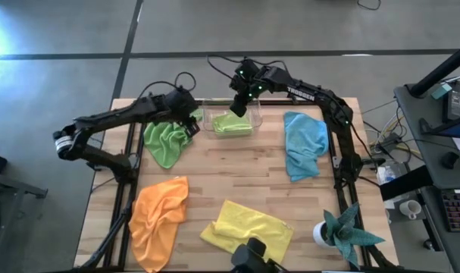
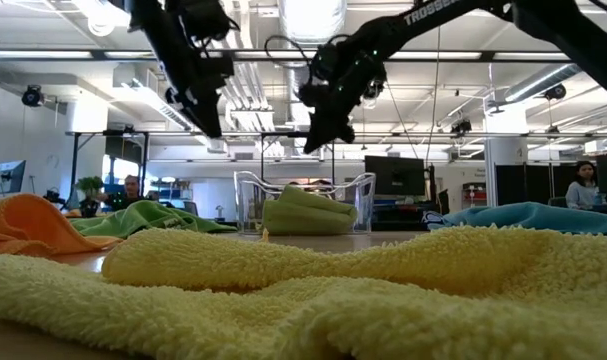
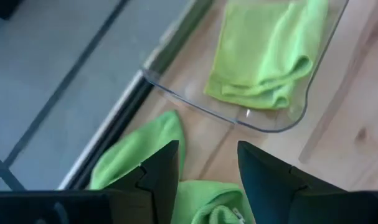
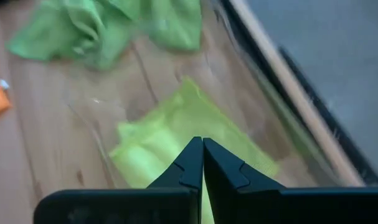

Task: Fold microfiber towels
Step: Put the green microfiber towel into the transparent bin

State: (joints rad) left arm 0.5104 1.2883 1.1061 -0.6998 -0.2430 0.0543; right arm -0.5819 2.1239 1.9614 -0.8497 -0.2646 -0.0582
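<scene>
My right gripper [image 1: 239, 108], jaws shut and empty, hovers top centre over the folded green towel [image 1: 231, 123]; left gripper [image 1: 192, 121], jaws part-open and empty, should pinch the crumpled green towel [image 1: 163, 141] by a corner.

The table [image 1: 237, 178] is pale wood planks with visible grain, smooth and matt. On it the clear bin [image 1: 208, 121] is glossy see-through plastic, holding a soft folded green towel [image 1: 231, 124]. Near the bin, the loose green towel [image 1: 166, 142], blue towel [image 1: 303, 144], orange towel [image 1: 158, 216] and yellow towel [image 1: 248, 226] are matt cloth; the yellow one shows a fuzzy, nubby pile.
</scene>
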